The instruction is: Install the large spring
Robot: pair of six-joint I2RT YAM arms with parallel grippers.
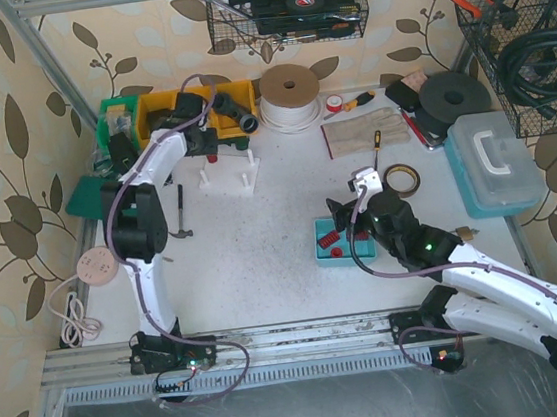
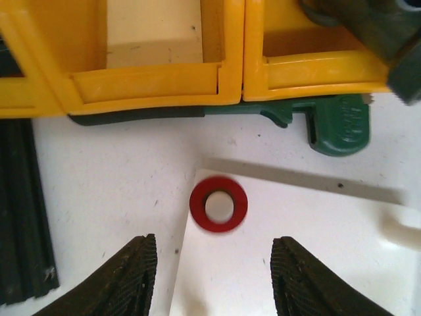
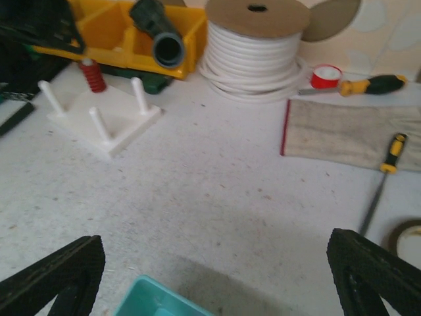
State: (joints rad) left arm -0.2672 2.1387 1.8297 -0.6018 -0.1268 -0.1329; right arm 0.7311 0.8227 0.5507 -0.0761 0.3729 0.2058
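At the far left of the counter (image 1: 264,260), the left pincer (image 2: 214,249) hangs over the back corner of a white peg base (image 3: 123,120). Its ribbed black fingers (image 2: 131,276) stand well apart and hold nothing. Seen from its wrist camera, the large spring (image 2: 218,203) shows end-on as a red ring lying beyond and between the two fingertips, touched by neither. The right wrist view shows the same spring standing upright as a red coil on the rear left peg of the base, with three other white pegs bare.

Just behind the base sit yellow bins (image 1: 162,109), one holding a dark tube (image 3: 160,34), and a green wrench (image 2: 339,122) lies along their front edge, partly under them.

Nearer the middle of the counter, the right pincer (image 3: 216,253) is spread very wide with nothing in it. It hovers at the back edge of a teal tray (image 1: 361,247) that holds some small red pieces (image 1: 328,233).

Farther back are a spool of white cord (image 1: 289,97), a roll of red tape (image 3: 325,76), a yellow-handled screwdriver (image 3: 365,85) and a beige work glove. A small hammer (image 1: 181,215) lies left of the base, beside the left arm.
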